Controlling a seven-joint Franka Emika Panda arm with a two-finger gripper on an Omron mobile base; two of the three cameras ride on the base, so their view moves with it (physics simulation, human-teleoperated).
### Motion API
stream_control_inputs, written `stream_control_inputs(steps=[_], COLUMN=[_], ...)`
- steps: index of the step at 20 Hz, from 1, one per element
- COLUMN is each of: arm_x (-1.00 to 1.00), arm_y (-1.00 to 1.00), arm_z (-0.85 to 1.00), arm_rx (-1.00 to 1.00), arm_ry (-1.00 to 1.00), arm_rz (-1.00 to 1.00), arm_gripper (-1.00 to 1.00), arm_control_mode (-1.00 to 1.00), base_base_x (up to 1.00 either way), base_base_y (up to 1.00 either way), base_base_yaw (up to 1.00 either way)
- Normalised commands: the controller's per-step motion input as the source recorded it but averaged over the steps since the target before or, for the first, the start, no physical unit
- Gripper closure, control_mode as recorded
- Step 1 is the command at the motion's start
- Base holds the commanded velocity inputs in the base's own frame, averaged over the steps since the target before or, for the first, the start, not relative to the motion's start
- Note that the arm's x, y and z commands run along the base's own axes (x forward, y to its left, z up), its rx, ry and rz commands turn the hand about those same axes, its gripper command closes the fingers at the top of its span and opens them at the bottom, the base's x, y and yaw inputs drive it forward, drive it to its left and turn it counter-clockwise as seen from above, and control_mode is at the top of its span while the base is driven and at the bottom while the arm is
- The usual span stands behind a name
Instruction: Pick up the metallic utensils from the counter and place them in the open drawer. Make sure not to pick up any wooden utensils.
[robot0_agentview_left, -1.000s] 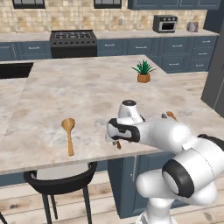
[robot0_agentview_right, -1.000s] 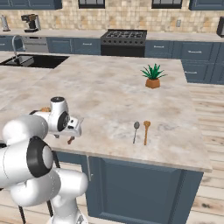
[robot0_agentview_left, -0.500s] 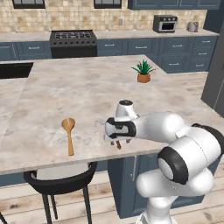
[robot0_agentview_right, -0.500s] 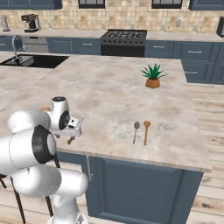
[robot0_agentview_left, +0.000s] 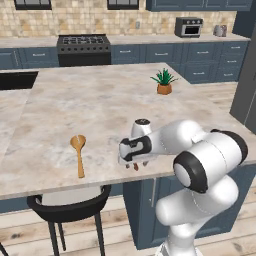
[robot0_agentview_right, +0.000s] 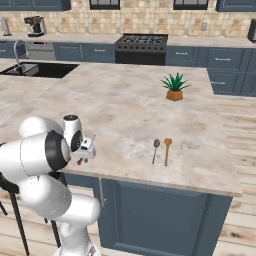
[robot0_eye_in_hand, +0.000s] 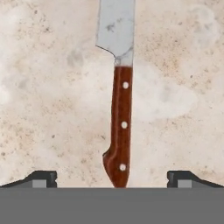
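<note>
The arm (robot0_agentview_left: 200, 165) was glossy white, built of fat rounded segments like swollen tubes. Some joints carried a dark charcoal ring with a broad white cap inside it. The wrist ended in a short white cylinder capped by a black disc. Beneath it sat the pincer (robot0_agentview_left: 133, 164), a boxy white-and-grey hand with two small dark finger tips (robot0_eye_in_hand: 43, 178), square-edged and grey-faced.

Tan tile backsplash (robot0_agentview_left: 75, 22), black stove (robot0_agentview_left: 83, 49), wood plank floor (robot0_agentview_right: 240, 220).
</note>
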Motion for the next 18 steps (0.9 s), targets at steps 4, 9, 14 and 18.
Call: stream_control_inputs(steps=[4,9,14,18], arm_x=[0.04,0.05,0.13,0.05], arm_y=[0.00,0.00,0.02,0.08], arm_z=[-0.40,-0.42,-0.33,-0.40], arm_rx=[0.04,0.07,0.09,0.01], arm_ry=[0.00,-0.01,-0.07,-0.12], arm_rz=[0.00,0.00,0.00,0.00], arm_gripper=[-1.00,-1.00,-1.00,1.00], arm_control_mode=[-1.00,-1.00,-1.00,-1.00], base_base_x=[0.00,0.00,0.00,0.00], base_base_y=[0.00,0.00,0.00,0.00], base_base_yaw=[0.00,0.00,0.00,0.00])
